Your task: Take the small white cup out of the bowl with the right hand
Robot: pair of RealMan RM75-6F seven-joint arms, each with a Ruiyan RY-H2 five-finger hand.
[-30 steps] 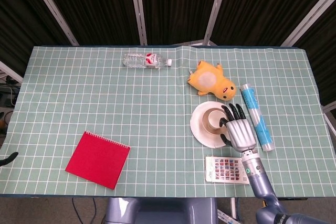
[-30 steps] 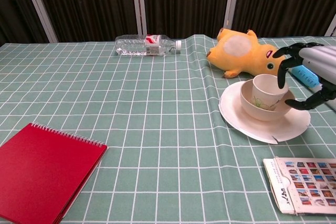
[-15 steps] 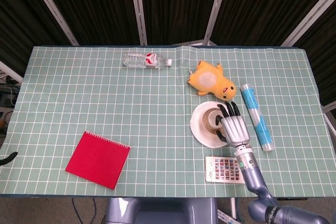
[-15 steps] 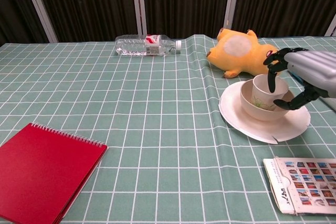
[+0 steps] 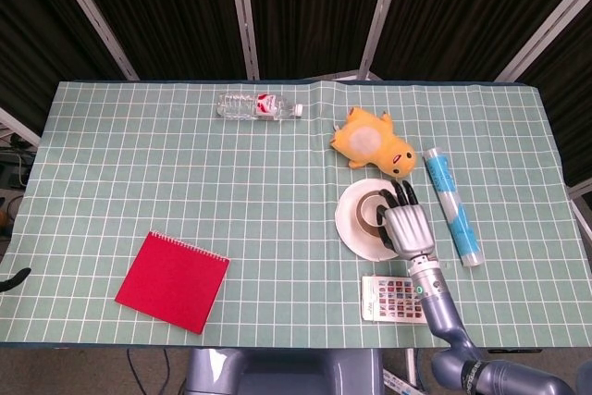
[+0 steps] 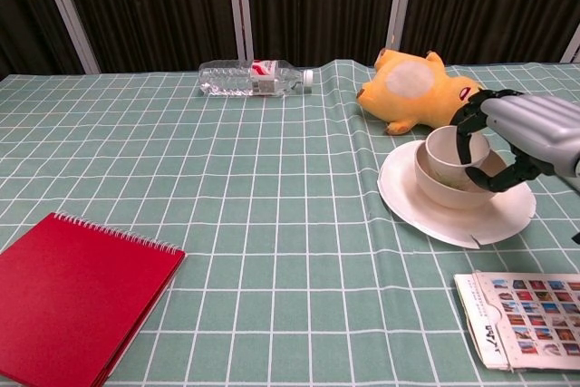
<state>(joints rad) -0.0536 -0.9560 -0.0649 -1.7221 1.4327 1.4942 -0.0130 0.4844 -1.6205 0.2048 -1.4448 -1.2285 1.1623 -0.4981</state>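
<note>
The small white cup (image 6: 444, 149) sits tipped to the left inside a cream bowl (image 6: 437, 186) on a white plate (image 6: 417, 210) at the right of the table. My right hand (image 6: 527, 131) reaches in from the right; its dark fingers (image 6: 466, 129) curl over the cup's right rim and touch it. The thumb lies lower, by the bowl's right edge, and the cup is not clasped. From the head view the right hand (image 5: 407, 227) covers the right half of the bowl, with the cup (image 5: 373, 213) showing just left of it. A finger of my left hand shows at the left edge of the head view.
A yellow plush duck (image 6: 412, 88) lies just behind the plate. A blue tube (image 5: 451, 205) lies to the right of it. A pack of picture cards (image 6: 530, 319) is in front, a water bottle (image 6: 254, 77) at the back, a red notebook (image 6: 72, 292) front left.
My right hand has moved left onto the bowl. Its fingers have come down on the cup's right rim, and the cup has tipped leftward.
</note>
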